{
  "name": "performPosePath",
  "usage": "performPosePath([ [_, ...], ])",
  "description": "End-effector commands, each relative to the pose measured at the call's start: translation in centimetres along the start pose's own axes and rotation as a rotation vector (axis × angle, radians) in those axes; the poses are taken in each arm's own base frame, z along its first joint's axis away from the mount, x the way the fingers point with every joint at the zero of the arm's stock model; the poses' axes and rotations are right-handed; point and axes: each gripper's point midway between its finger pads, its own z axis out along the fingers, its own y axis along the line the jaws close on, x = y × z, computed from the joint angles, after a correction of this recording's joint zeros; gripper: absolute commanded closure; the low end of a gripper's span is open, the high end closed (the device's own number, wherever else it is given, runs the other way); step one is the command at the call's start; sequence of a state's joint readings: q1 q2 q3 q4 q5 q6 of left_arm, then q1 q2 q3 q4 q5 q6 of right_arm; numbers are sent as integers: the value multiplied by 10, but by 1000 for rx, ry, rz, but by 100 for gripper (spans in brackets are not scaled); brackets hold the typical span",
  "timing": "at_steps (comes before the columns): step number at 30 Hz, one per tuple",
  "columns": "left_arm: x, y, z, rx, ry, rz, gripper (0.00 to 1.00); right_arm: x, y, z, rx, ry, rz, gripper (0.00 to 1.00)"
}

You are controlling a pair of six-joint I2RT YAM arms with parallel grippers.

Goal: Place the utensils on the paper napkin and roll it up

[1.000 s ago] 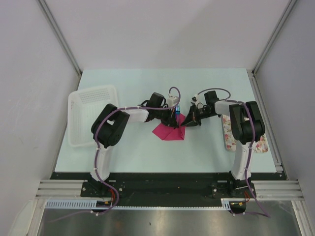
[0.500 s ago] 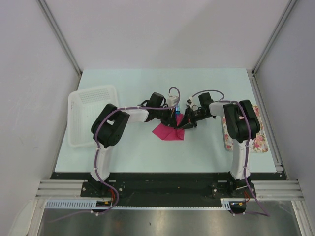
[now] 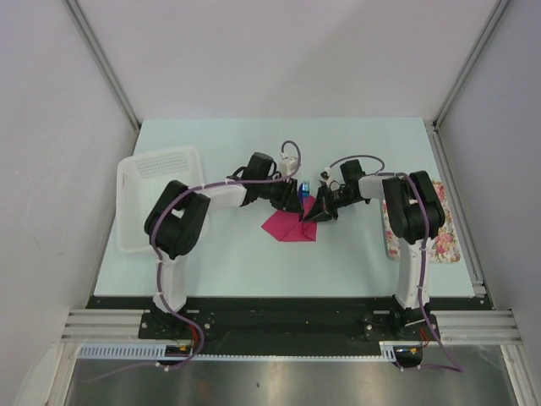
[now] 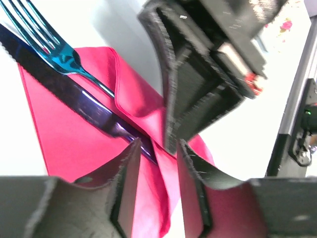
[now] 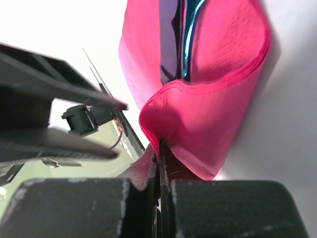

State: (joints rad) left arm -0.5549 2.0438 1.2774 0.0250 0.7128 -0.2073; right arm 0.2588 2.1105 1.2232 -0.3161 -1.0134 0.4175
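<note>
The pink paper napkin lies mid-table, its right part lifted and folded over. In the left wrist view the napkin carries a dark blue fork and a knife, whose handles run under the raised fold. My right gripper is shut on the napkin's folded edge; the utensils show inside the fold. My left gripper is open, its jaws low over the napkin beside the knife, right next to the right gripper.
A white basket stands at the left edge of the table. A floral-patterned tray lies at the right, partly hidden by the right arm. The two grippers nearly touch over the napkin.
My right gripper has moved down, carrying the napkin's edge over the utensils. My left arm's elbow has swung left, with its gripper staying at the napkin's far edge.
</note>
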Motion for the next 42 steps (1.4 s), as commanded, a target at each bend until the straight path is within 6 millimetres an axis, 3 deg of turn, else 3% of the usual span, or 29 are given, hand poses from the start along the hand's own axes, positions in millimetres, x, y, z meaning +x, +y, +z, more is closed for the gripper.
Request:
performPosePath([
  [1,-5,-22,-25,35,-3,48,58,-12,2,2,9,-22,-43,100],
  [12,33,-14,-26,26,105,51,59,-13,4,0,10,-29,-47,100],
  [27,44,-9,-10,25,151,70,62,-11,14,0,5,-30,-62,100],
  [30,44,-8,-8,21,150,77,68,-11,17,0,1,-31,-69,100],
  [37,44,-4,-3,16,158,71,90,-9,24,2,-9,-24,-75,100],
  [42,45,-3,-3,11,161,68,98,-9,27,4,-20,-19,-72,100],
])
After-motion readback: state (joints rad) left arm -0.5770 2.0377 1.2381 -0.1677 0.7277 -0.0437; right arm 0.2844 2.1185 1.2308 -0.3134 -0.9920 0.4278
